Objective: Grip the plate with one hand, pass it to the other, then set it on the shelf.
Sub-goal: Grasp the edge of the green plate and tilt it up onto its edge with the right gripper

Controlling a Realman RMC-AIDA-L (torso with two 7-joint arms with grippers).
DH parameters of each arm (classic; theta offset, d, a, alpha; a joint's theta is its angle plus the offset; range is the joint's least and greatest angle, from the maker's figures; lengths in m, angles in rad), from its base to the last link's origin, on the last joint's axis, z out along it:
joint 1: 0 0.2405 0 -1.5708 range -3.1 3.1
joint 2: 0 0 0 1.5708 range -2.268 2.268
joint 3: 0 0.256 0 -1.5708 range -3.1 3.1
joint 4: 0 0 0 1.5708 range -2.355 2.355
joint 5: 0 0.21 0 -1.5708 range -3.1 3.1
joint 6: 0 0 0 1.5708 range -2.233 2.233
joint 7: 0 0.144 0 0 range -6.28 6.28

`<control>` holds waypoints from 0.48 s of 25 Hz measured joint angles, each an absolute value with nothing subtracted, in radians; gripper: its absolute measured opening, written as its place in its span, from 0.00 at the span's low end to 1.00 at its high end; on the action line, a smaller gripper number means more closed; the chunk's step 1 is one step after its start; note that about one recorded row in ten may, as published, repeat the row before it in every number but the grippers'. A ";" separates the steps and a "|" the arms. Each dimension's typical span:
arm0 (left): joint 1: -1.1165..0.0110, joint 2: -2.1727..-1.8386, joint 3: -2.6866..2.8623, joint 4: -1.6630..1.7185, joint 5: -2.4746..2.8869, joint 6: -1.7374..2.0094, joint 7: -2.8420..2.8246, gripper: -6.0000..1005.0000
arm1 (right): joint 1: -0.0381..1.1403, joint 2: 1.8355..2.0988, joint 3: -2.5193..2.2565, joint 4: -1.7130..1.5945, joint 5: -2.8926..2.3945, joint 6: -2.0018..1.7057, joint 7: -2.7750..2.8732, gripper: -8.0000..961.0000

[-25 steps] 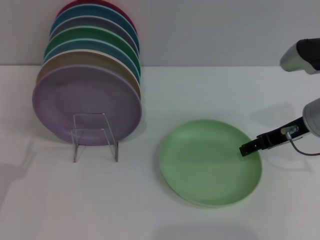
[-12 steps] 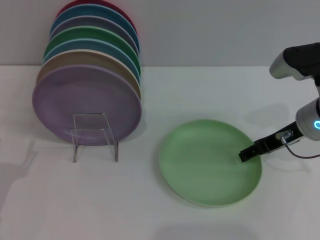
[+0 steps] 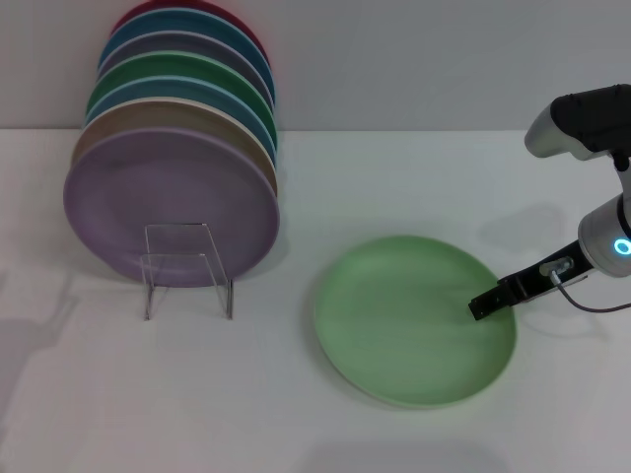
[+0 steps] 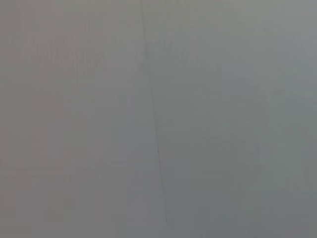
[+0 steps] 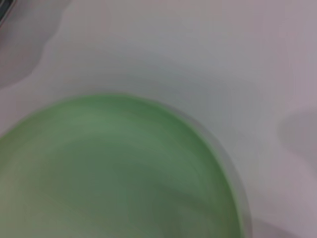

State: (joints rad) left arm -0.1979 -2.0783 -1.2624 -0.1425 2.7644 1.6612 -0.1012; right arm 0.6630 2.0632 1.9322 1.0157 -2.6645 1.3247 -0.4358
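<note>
The pale mint-green plate (image 3: 404, 320) lies flat on the white table, right of centre. It fills the lower part of the right wrist view (image 5: 114, 168). My right gripper (image 3: 480, 306), slim and black on the arm with the blue ring, sits low over the plate's right rim, pointing left. The clear plastic and wire shelf (image 3: 185, 268) stands at the left, less than half a plate's width from the green plate. My left gripper is out of view; its wrist view shows only a plain grey surface.
Several coloured plates stand upright in a row behind the shelf's front, the purple plate (image 3: 168, 192) foremost. The white table (image 3: 394, 187) runs back to a grey wall. The right arm's upper link (image 3: 582, 118) hangs at the far right.
My right gripper has slid a little left and down along the plate's right rim. The arm's upper link has shifted a little left. The plate has not moved.
</note>
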 joint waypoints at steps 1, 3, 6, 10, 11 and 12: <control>-0.198 -2.078 -1.262 -0.142 2.764 1.661 -0.101 0.83 | 0.664 2.063 1.928 1.011 -2.665 1.325 -0.434 0.83; -0.199 -2.078 -1.262 -0.142 2.764 1.661 -0.101 0.83 | 0.670 2.063 1.922 0.998 -2.666 1.322 -0.430 0.83; -0.199 -2.078 -1.262 -0.141 2.764 1.661 -0.101 0.83 | 0.681 2.062 1.919 0.980 -2.667 1.320 -0.429 0.83; -0.201 -2.077 -1.262 -0.139 2.764 1.661 -0.101 0.83 | 0.689 2.061 1.908 0.968 -2.665 1.314 -0.430 0.78; -0.201 -2.077 -1.262 -0.139 2.764 1.661 -0.101 0.83 | 0.689 2.062 1.907 0.969 -2.662 1.314 -0.430 0.75; -0.201 -2.077 -1.262 -0.139 2.764 1.661 -0.101 0.83 | 0.689 2.062 1.907 0.969 -2.662 1.314 -0.430 0.72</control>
State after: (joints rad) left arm -0.2010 -2.0770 -1.2623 -0.1390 2.7643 1.6613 -0.1012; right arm 0.6890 2.0618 1.9070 0.9689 -2.6618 1.3139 -0.4303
